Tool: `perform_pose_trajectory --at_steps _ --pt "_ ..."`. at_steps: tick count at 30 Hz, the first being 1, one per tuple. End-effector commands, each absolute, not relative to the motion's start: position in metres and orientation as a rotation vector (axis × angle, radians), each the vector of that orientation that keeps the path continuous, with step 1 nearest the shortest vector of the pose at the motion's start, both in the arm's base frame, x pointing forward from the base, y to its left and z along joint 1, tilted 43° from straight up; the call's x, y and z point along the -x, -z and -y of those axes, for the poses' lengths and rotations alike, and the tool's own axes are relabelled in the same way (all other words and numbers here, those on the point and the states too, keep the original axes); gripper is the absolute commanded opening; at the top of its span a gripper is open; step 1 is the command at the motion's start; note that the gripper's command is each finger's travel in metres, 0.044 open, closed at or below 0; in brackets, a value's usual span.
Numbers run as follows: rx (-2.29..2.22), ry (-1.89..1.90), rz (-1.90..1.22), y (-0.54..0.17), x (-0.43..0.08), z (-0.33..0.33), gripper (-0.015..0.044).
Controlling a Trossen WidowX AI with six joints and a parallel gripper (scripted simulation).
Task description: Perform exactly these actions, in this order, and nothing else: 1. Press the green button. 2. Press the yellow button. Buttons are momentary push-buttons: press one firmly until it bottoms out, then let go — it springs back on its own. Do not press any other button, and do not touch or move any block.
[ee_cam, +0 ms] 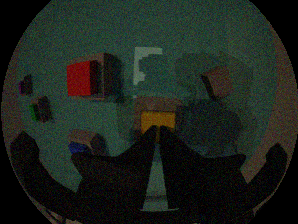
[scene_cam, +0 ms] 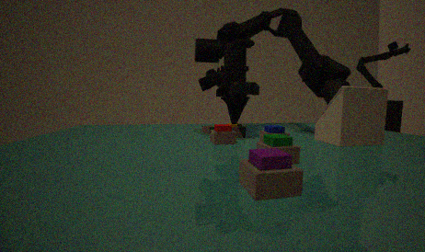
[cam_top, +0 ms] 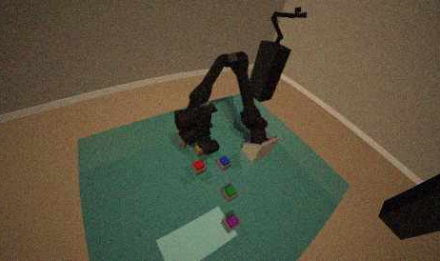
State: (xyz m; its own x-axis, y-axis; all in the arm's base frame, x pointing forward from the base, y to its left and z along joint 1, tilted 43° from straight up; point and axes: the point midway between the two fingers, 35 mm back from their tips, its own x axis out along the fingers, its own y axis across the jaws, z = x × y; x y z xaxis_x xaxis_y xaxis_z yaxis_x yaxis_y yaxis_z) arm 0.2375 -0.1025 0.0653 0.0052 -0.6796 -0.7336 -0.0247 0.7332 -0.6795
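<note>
A teal mat (cam_top: 131, 190) is covering the middle of a tan floor (cam_top: 36, 167), with a paler rectangle (cam_top: 195, 235) lying at its near edge in the top view. The black arm (cam_top: 236, 78) is rising from a pale wedge-shaped base (cam_top: 261, 149) on the mat, arching up and bending down to the left of the base.

Five small buttons are sitting on tan square housings on the mat. The green button (cam_top: 230, 191) is standing well apart from the arm's tip, between the blue button (cam_top: 224, 161) and the purple button (cam_top: 231, 221); its cap is showing bright green and flat. The red button (cam_top: 198, 166) is lying just beside the blue one.

The yellow button (cam_top: 198, 149) is sitting at the far end of the group, nearest the arm, and is mostly hidden under the arm in the top view. In the wrist view its cap (ee_cam: 158, 120) is showing as a yellow-orange square lying directly ahead of the fingertips.

The gripper (scene_cam: 236, 117) is pointing straight down, its fingers closed almost together into one narrow tip and holding nothing. In the exterior view that tip is hanging just over the yellow button, behind the red one (scene_cam: 223, 128); whether it is touching the cap cannot be told.
</note>
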Motion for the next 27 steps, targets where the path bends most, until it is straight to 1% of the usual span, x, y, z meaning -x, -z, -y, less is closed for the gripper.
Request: perform_pose_trajectory --at_steps 1,7,11,16,20,24,27 --pt "0.612 0.563 -1.498 -0.065 -0.237 0.103 0.0020" --pt "0.612 0.563 -1.498 -0.065 -0.237 0.103 0.0020" --pt "0.610 0.561 -1.498 -0.086 -0.237 0.082 0.0020" --pt "0.611 0.561 -1.499 -0.088 -0.237 0.081 0.0020" --pt "0.625 0.525 -1.503 -0.081 -0.248 0.063 0.0125" --pt "0.666 0.444 -1.518 -0.061 -0.268 0.015 0.0230" --pt "0.665 0.428 -1.520 -0.050 -0.275 -0.008 0.0309"
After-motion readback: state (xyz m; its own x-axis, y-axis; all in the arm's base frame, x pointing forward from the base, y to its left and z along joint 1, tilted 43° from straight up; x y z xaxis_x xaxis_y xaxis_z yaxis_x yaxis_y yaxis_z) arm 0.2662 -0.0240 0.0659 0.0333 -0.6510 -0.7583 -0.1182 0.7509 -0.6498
